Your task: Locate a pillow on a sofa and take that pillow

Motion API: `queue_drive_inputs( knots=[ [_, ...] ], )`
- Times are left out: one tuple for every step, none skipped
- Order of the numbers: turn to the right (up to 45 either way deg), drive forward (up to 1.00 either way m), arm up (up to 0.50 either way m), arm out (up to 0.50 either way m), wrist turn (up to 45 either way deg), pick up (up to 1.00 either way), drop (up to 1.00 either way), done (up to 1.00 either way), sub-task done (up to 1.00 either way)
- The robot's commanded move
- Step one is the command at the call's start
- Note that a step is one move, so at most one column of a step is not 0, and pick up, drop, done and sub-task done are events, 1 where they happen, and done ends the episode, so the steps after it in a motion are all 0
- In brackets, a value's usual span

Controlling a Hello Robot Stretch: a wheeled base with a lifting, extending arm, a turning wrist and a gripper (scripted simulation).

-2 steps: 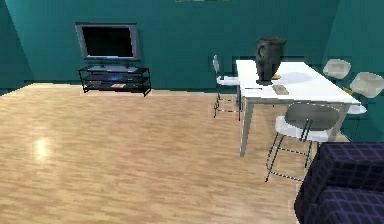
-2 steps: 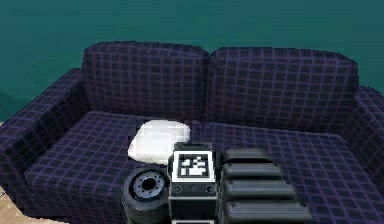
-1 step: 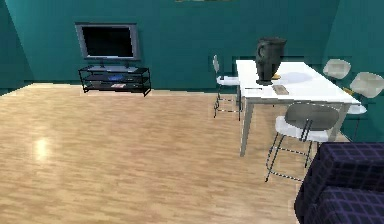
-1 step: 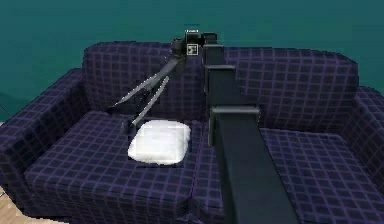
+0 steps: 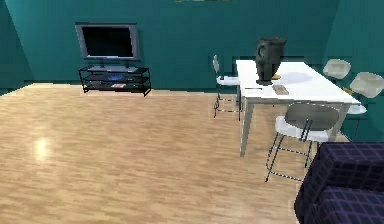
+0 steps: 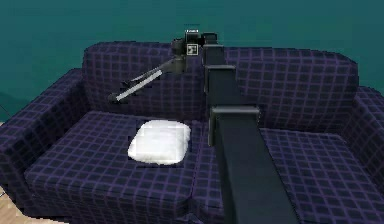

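Observation:
A white pillow (image 6: 160, 141) lies flat on the left seat cushion of a dark blue checked sofa (image 6: 300, 90) in the arm side view. The arm's dark bar (image 6: 235, 130) rises over the middle of the sofa. At its far end the gripper (image 6: 119, 97) points down and to the left, in front of the sofa's backrest and above the pillow. I cannot tell whether it holds anything. One corner of the same sofa (image 5: 350, 185) shows at the forward view's bottom right.
Ahead, a white dining table (image 5: 300, 95) carries a dark vase (image 5: 269, 58), with several pale chairs (image 5: 300, 125) around it. A television (image 5: 107, 41) stands on a low black stand (image 5: 116, 79) against the teal wall. Open wooden floor (image 5: 120, 150) spreads to the left.

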Motion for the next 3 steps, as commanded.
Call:
queue_drive_inputs(
  knots=[
    [0.0,0.00,0.00,0.00,45.0,0.00,0.00,0.00,0.00],
    [0.0,0.00,0.00,0.00,30.0,0.00,0.00,0.00,0.00],
    [0.0,0.00,-0.20,0.00,0.0,0.00,0.00,0.00,0.00]
  ],
)
